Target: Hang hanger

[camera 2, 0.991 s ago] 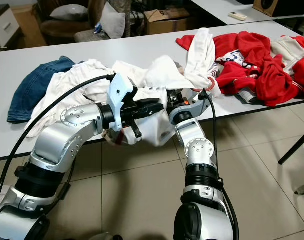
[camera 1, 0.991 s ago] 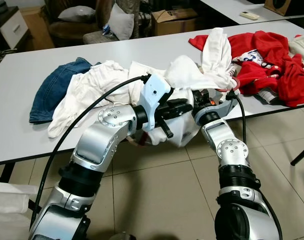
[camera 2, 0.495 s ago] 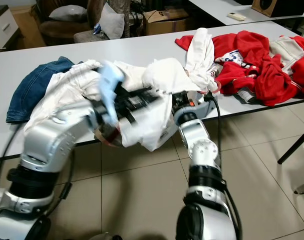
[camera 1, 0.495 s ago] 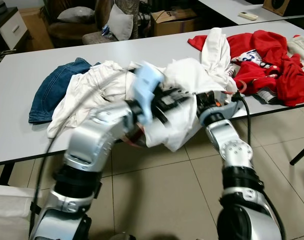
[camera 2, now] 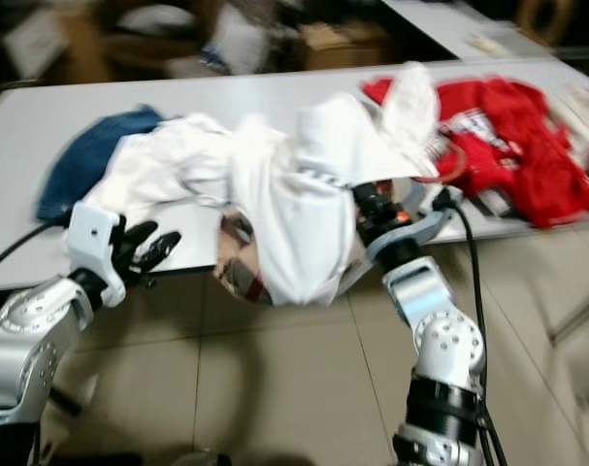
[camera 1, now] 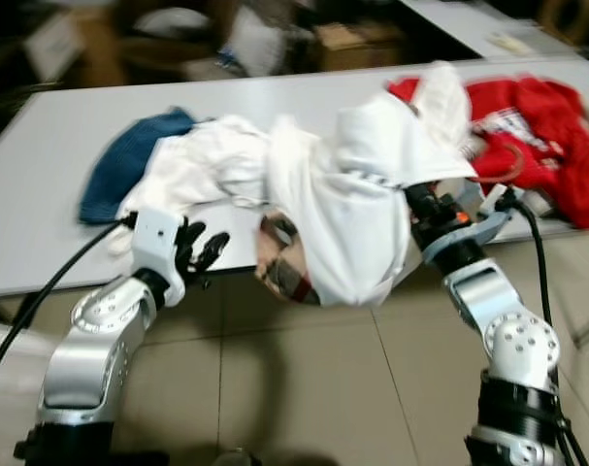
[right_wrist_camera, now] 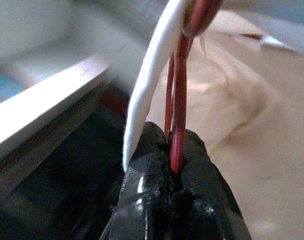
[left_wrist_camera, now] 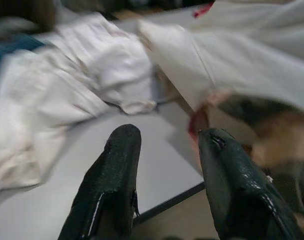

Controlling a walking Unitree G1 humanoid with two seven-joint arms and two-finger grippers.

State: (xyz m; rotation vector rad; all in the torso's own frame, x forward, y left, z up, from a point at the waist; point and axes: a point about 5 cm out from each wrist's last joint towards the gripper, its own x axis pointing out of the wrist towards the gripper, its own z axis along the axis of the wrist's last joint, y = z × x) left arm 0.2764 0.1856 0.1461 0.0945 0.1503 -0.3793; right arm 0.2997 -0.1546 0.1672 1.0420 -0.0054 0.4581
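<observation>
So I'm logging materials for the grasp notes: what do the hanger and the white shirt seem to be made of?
The hanger, pinched in the right end effector, looks like thin red wire, smooth and probably coated: two slim glossy strands. The white shirt looks like soft matte cloth, likely cotton, since it drapes in folds.

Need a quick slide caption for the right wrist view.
Right gripper shut on the thin red hanger, with a white garment draped over it.

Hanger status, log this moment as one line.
right hand: shut on red hanger | white shirt: draped on hanger, lifted off table edge | left hand: open, empty
</observation>
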